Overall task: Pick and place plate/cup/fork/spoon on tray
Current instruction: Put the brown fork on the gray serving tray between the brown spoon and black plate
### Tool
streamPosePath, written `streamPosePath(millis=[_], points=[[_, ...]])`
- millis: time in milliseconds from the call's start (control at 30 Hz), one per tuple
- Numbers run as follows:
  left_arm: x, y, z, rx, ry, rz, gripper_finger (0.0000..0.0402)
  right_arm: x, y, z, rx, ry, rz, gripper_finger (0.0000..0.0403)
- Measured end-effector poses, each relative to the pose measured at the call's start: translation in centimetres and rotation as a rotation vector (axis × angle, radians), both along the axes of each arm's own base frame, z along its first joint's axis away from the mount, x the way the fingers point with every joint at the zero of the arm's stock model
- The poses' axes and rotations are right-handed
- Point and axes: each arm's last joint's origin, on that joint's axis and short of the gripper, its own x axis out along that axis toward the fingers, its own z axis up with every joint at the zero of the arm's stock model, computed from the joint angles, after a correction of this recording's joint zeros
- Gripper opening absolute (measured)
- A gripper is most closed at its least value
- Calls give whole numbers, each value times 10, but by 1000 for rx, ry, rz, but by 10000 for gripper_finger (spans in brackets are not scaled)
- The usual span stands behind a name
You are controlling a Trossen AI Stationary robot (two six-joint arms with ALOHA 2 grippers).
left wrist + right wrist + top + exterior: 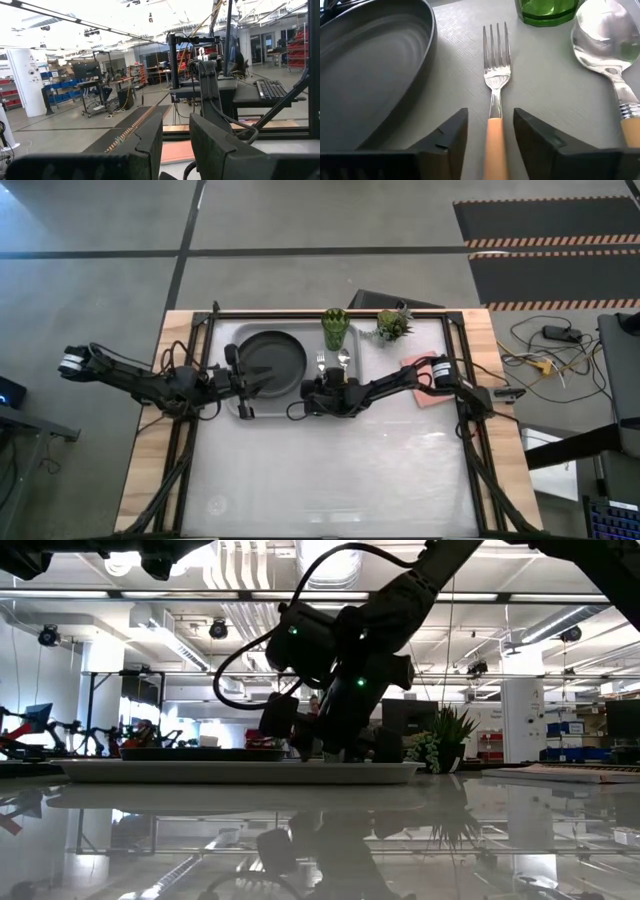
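Four items lie on the tray (pixel 262 408) at upper centre of the high view: plate (pixel 270 360), cup (pixel 334 330), fork (pixel 494 90), spoon (pixel 605 40). Right claw (pixel 490 131) stands open astride the fork handle, apparently just set down. Next, closing again seems required. Left claw (pixel 176 145), narrowly parted, waits high above the plate.

black plate (pixel 370 60), green ribbed cup (pixel 547 11), orange-handled fork (pixel 495 90), grey tray (pixel 540 85)

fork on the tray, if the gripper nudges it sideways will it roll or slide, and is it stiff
The fork lies flat on the tray between the open right gripper fingers, so it would probably slide, not roll. Its metal tines suggest stiffness. The smooth slim handle may slip in a loose grip.
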Motion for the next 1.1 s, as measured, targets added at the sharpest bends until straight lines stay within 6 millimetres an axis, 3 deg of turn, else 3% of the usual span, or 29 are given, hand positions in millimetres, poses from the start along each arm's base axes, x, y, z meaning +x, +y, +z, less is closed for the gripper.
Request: streamPosePath(millis=[267,400,600,700,833,967,1100], points=[[0,0,0,0,0,0,79,-2,6,24,5,4,55,184],[0,0,0,0,0,-1,79,-5,15,44,-15,13,99,186],[0,0,0,0,0,-1,79,-16,20,81,-80,166,271,182],[0,0,0,0,0,-1,79,-23,21,95,-49,261,420,164],[0,0,0,0,0,-1,79,-30,18,106,31,354,656,105],[0,0,0,0,0,0,79,-34,5,104,86,406,771,24],[0,0,0,0,0,0,79,-37,-6,96,126,468,867,11]])
